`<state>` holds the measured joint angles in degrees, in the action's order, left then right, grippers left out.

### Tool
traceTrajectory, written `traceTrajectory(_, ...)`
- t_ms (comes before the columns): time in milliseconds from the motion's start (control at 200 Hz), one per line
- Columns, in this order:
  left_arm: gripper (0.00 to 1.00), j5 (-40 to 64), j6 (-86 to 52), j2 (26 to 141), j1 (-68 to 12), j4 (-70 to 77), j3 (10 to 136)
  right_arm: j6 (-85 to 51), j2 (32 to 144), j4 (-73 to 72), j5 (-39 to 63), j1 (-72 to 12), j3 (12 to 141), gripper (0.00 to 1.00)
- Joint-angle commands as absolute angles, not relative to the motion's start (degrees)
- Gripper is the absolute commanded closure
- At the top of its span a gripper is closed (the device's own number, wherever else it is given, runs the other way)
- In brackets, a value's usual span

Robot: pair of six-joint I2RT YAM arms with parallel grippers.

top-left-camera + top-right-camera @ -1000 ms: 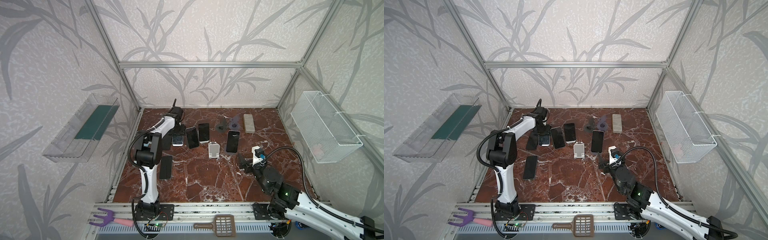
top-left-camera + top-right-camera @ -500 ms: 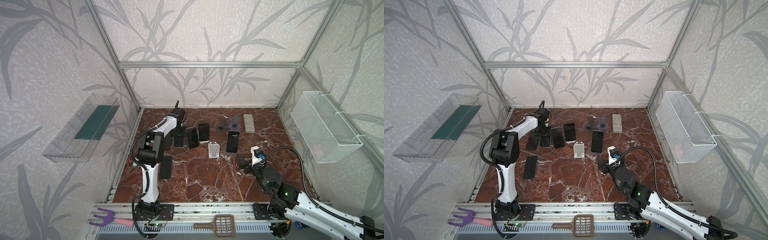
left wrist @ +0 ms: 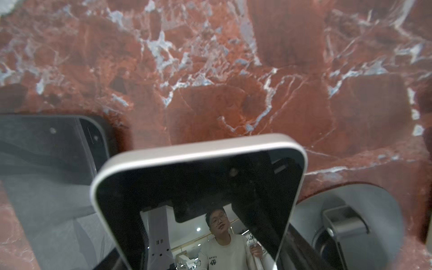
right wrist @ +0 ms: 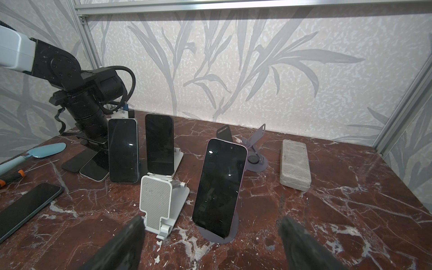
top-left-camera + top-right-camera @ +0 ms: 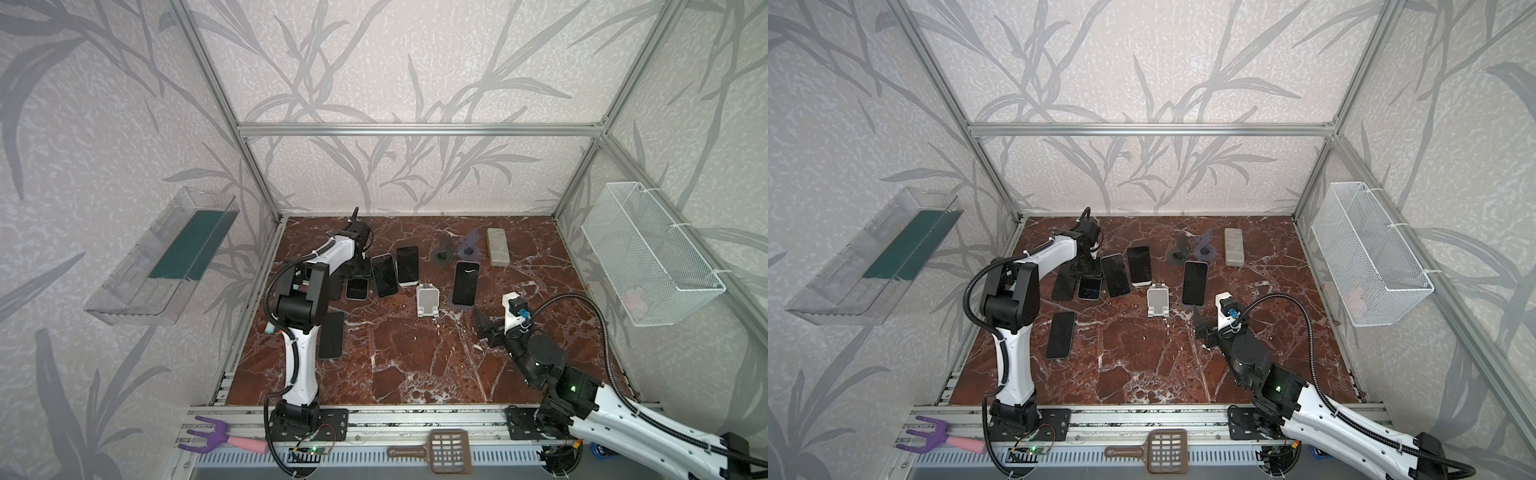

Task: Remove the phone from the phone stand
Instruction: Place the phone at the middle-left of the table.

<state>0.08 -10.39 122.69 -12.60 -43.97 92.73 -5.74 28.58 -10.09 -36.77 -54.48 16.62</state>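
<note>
At the back left, my left gripper (image 5: 356, 266) points down and is shut across the sides of a white-edged phone (image 5: 357, 289). In the left wrist view this phone (image 3: 198, 182) slants up off the marble, its dark screen facing the camera. A grey round phone stand (image 3: 346, 210) sits right beside it, with nothing on it. Only dark slivers of the fingers show at the phone's edges. My right gripper (image 5: 484, 328) rests low at the front right, open and holding nothing. It faces a purple-edged phone (image 4: 219, 187) leaning on a purple stand (image 4: 219, 233).
Two more phones (image 5: 384, 274) (image 5: 407, 265) lean on stands mid-table, in front of them an empty white stand (image 5: 428, 301). A dark phone lies flat at the left (image 5: 331, 334) (image 3: 46, 163). A grey block (image 5: 497, 246) and two empty stands (image 5: 442, 254) sit at the back. A wire basket (image 5: 648, 257) hangs on the right wall.
The left arm has shifted slightly with the white-edged phone, and the phone's free end has come a little toward the front. The right arm has not moved.
</note>
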Motion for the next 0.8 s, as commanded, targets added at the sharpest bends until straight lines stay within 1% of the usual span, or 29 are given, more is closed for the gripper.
traceTrajectory(0,0.59,-1.9,-8.96,124.86,-12.76,-45.96,93.84,-5.94,27.75,-11.35,-36.45,-54.32,16.17,0.11)
traceTrajectory(255,0.56,-1.8,-9.75,126.25,-12.74,-46.69,95.23,-6.01,28.1,-11.6,-36.39,-54.25,16.13,0.1)
traceTrajectory(350,0.54,-1.69,-10.04,125.9,-12.74,-45.97,94.71,-5.91,28.2,-11.68,-36.73,-54.32,16.0,0.11)
traceTrajectory(795,0.47,-2.4,-9.07,126.03,-12.66,-45.6,93.32,-5.68,28.92,-12.03,-36.91,-54.31,15.92,0.1)
